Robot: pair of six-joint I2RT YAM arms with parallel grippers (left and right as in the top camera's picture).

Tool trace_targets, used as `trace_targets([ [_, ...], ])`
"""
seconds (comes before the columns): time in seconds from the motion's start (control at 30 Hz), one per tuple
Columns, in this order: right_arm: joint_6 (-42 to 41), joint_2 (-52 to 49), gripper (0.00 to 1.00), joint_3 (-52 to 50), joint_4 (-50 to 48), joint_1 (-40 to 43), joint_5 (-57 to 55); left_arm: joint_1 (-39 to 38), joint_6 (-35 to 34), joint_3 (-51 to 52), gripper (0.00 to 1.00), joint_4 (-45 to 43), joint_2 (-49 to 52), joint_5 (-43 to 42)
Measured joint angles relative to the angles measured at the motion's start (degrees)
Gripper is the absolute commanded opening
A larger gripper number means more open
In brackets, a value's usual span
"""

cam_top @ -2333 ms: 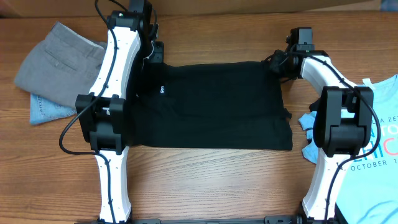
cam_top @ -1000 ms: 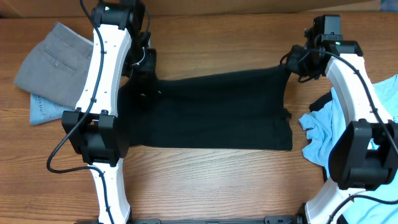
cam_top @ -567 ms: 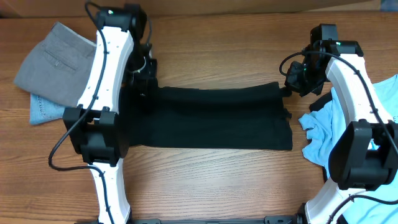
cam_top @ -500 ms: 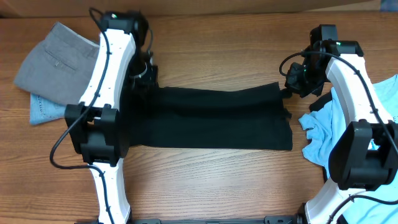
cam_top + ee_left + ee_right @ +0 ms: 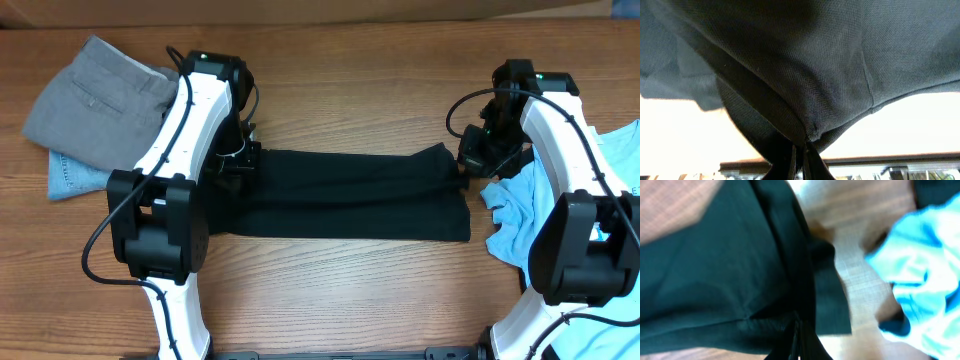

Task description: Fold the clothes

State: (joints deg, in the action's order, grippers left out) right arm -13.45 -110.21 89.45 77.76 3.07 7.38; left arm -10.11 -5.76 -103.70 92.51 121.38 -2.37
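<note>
We are losing the left end of the black T-shirt under our arm from overhead, and folds are hiding any logo or print. It is lying on the table as a flat band, its long axis running straight between our two sets of fingers. The cloth is looking plain, dark and finely knitted. The left gripper is pinching a seamed edge, cloth draping above its fingers. The right gripper is pinching a blurred fold, with a light blue garment lying beside its fingers.
</note>
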Motion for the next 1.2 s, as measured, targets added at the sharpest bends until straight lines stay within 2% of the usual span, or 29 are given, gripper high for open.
trace_targets([
  [0.13, 0.00, 0.00, 0.06, -0.98, 1.22, 0.00, -1.57, 0.00, 0.00, 2.58, 0.07, -1.20, 0.00, 0.04],
  [0.17, 0.00, 0.00, 0.09, -1.60, 0.79, 0.00, -1.88, 0.00, 0.00, 2.93, 0.07, -1.51, 0.00, 0.04],
  [0.27, -0.39, 0.00, 0.38, -4.31, -0.68, 0.00, -2.43, 0.00, 0.11, 3.39, 0.14, -2.10, 0.00, 0.07],
  [0.33, -0.22, 0.00, 0.45, -5.53, -1.36, 0.00, -2.86, 0.00, 0.13, 3.50, 0.17, -2.29, 0.00, 0.04],
  [0.47, 0.04, 0.00, 0.45, -5.79, -2.75, 0.04, -3.13, 0.00, 0.26, 3.61, 0.25, -2.05, 0.00, 0.04],
  [0.67, 0.61, 0.00, 0.45, -5.79, -3.87, 0.28, -1.64, 0.00, 0.42, 3.61, 0.25, -0.68, 0.00, 0.04],
  [0.93, 3.28, 0.00, 0.45, -5.79, -6.75, -0.59, 5.75, 0.63, 0.39, 3.61, 0.25, -2.47, 0.00, 0.04],
  [1.2, 6.12, 0.00, 0.45, -5.79, -7.32, -3.52, 12.61, 7.02, 1.40, 3.58, 0.29, -4.70, -0.90, -2.19],
])
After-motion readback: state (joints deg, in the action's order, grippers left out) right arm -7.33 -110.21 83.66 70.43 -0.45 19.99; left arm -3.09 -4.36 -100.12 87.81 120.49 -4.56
